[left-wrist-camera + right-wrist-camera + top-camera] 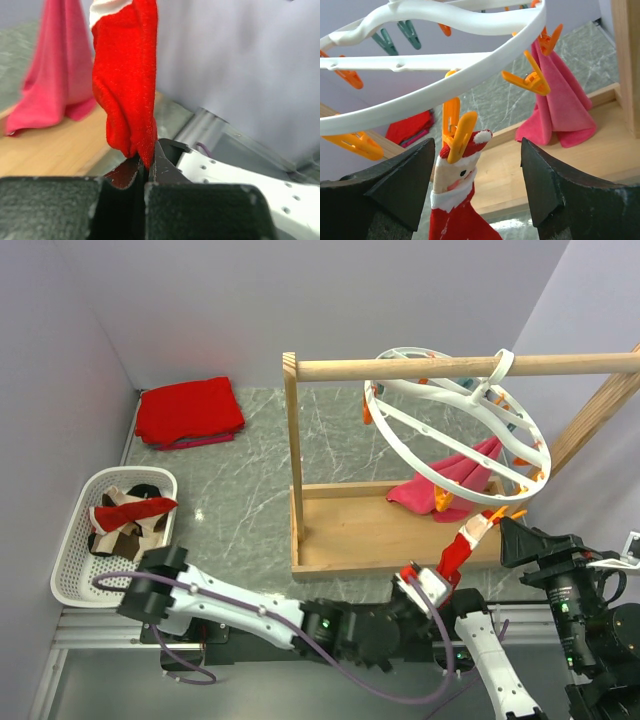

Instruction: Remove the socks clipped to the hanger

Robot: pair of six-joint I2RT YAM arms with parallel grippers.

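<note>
The white ring hanger [455, 430] hangs by its hook from the wooden rail. A red-and-white Santa sock [468, 540] is clipped in an orange peg [455, 131] on the hanger's near rim. My left gripper [428, 585] is shut on the red sock's lower tip [142, 150], below the ring. My right gripper [477, 172] stands open, its fingers [402, 187] on either side of the sock's top [454, 175] and peg, not touching. A pink sock [452, 478] hangs from another orange peg, its end hanging above the wooden base; it also shows as the pink sock [560, 105].
A wooden rail frame [292, 440] with a flat base [350, 530] holds the hanger. A white basket [70, 560] at the left holds several socks. A folded red cloth [190, 412] lies at the back left. Grey walls close in behind and on both sides.
</note>
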